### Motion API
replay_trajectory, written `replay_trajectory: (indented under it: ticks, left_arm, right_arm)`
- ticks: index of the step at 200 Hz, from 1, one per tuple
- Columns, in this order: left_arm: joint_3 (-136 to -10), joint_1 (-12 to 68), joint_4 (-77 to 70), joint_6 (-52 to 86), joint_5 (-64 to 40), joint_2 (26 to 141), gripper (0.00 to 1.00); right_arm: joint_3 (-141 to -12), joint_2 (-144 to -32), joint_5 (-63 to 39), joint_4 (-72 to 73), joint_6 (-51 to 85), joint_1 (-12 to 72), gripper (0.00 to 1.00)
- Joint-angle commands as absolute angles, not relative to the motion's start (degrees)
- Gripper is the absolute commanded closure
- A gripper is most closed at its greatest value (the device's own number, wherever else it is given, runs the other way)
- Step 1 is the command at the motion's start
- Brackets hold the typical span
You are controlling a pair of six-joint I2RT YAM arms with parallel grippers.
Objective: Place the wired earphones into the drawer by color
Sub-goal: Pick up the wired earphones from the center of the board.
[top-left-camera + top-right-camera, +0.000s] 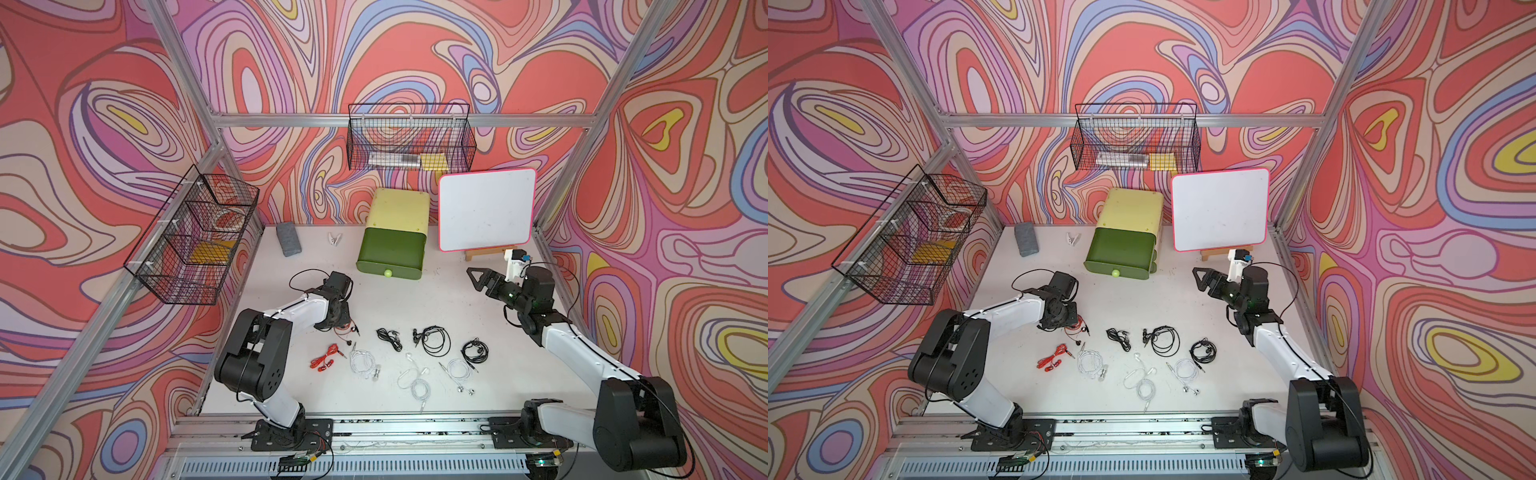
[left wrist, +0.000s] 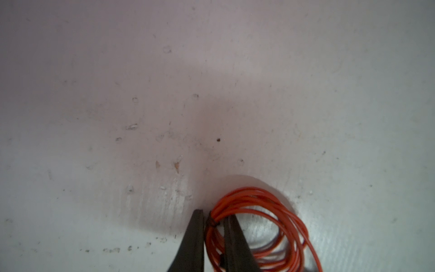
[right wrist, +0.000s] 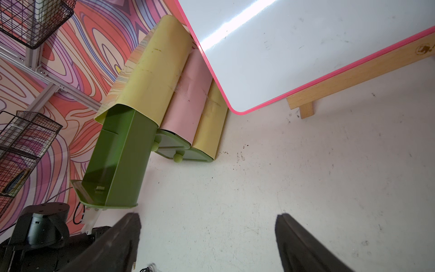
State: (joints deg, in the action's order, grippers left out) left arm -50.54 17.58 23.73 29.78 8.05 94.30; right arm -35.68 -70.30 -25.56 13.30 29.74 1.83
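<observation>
Pinching the red-orange earphones coil (image 2: 247, 194) where it lies on the table (image 2: 141, 94), the left claw (image 2: 215, 215) stands narrow, with cable strands caught in its grip. The right claw (image 3: 208, 216) gapes wide, holding nothing, above bare table. The pulled-out top drawer (image 3: 117, 153) lies ahead of it, off to one side.

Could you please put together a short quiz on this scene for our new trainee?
1. True or false: the top drawer of the cabinet stands pulled out.
2. Which earphones do the jaws of the left arm pinch? A black, B white, C red-orange.
3. How many white earphone sets lie on the table?
Key: 1 true; 2 C, the red-orange coil; 3 three.
</observation>
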Motion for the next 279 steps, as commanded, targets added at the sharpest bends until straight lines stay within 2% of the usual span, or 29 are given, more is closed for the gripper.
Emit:
replay_trajectory:
  ticks: [1,70,207,279]
  left_arm:
    - [-50.4,17.3,23.9,29.2,6.4,95.6,0.88]
    - [-50.3,17.3,25.7,29.2,7.5,91.2,1.0]
    - [-55.0,17.4,38.8,25.3,6.9,69.1,1.0]
    - [-64.6,17.4,40.6,22.8,5.5,60.6,1.0]
  right_arm:
    - [-36.8,-70.7,-25.8,13.6,30.0,1.6,0.08]
    - [-36.7,-69.7,-25.7,13.4,30.1,1.5,0.08]
    - [-36.0,-67.9,-24.7,13.4,29.8,1.6,0.08]
    - [-35.9,-67.7,-24.5,13.7,30.0,1.6,0.09]
